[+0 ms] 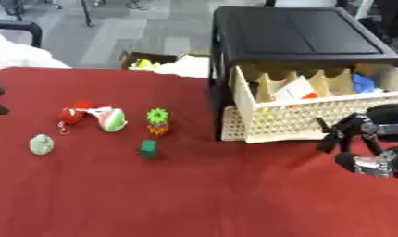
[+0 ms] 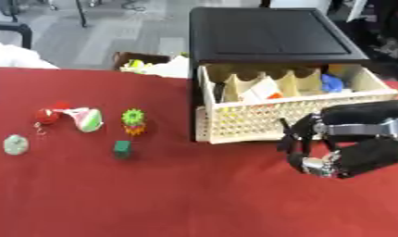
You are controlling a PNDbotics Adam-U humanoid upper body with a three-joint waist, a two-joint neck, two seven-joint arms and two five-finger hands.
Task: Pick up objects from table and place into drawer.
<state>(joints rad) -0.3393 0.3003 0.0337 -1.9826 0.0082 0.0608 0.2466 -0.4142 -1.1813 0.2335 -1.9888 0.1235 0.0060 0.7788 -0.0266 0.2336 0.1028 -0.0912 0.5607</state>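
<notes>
Five small objects (image 1: pixel 113 118) are seen well left of the right hand (image 2: pixel 315 143), which is held open, empty, beside one open drawer (image 2: pixel 291 111).

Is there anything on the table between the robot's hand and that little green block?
No. In the left eye view only bare red tablecloth lies between the right hand and the green block. The open drawer sits further back.

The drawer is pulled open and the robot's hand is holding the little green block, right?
Not quite. The drawer is open, but the right hand holds nothing. In the right eye view the green block sits on the red table, far from that hand.
</notes>
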